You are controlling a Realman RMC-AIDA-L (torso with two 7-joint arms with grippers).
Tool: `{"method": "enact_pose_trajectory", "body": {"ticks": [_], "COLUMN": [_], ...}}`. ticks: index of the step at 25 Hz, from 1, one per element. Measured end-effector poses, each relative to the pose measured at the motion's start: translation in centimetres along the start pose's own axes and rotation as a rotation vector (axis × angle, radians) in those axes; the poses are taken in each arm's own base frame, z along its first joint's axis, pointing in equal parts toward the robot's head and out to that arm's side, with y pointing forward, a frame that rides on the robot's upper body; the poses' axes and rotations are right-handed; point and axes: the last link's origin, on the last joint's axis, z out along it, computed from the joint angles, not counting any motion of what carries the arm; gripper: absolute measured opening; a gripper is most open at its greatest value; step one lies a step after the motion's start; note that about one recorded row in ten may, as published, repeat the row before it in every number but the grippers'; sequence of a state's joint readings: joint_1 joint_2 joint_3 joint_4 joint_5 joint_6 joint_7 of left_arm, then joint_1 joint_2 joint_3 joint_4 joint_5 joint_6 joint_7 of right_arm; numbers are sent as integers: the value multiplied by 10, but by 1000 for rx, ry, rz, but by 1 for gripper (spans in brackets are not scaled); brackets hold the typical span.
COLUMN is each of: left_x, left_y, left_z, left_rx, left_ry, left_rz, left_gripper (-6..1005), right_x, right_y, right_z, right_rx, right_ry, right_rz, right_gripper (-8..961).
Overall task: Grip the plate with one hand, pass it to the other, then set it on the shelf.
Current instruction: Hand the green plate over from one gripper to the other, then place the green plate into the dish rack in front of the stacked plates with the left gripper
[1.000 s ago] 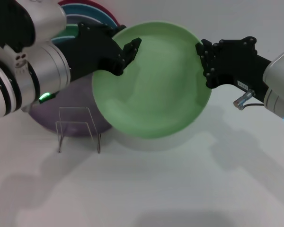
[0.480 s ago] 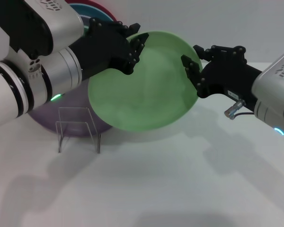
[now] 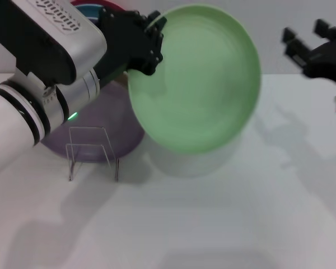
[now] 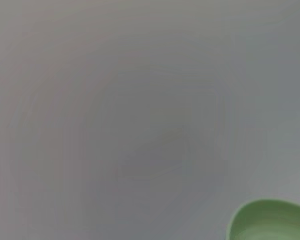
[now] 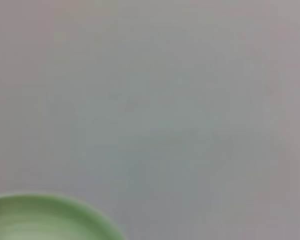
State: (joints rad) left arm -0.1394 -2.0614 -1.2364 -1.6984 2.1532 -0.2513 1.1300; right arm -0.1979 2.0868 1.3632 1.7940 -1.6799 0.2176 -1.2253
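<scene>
Our left tool (image 3: 148, 42) is clamped on the far-left rim of the plate (image 3: 199, 84), which hangs tilted in the air above the counter (image 3: 213, 224), up and to the right of the shelf (image 3: 92, 151). Our right tool (image 3: 313, 47) is well to the right of the shelf, fingers spread, apart from the plate. We judge the handover done; next we should lower the plate upright and slowly between the thin metal loops. The plate is matte, pale mint, round, with a shallow rim; a lilac plate (image 3: 120, 120) lies behind the shelf.
</scene>
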Motion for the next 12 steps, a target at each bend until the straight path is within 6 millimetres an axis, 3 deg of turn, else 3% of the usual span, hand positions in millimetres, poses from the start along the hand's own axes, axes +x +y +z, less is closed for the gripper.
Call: {"method": "enact_pose_trajectory", "body": {"ticks": [5, 7, 8, 12], "left_x": [4, 8, 8, 12], "left_y": [7, 11, 11, 21], "left_z": [-4, -5, -5, -6], "left_rx": [82, 96, 96, 119], "left_ry": [50, 70, 70, 98], "left_rz": [64, 75, 75, 149], "left_gripper": [66, 58, 54, 46], "right_x": [3, 16, 16, 37], "right_y": [-32, -55, -55, -91], "right_z": [-4, -7, -7, -12], "right_rx": [26, 89, 89, 217], "right_ry": [-17, -4, -4, 41], "right_rz": [127, 40, 40, -161], "right_gripper": [550, 586, 586, 585]}}
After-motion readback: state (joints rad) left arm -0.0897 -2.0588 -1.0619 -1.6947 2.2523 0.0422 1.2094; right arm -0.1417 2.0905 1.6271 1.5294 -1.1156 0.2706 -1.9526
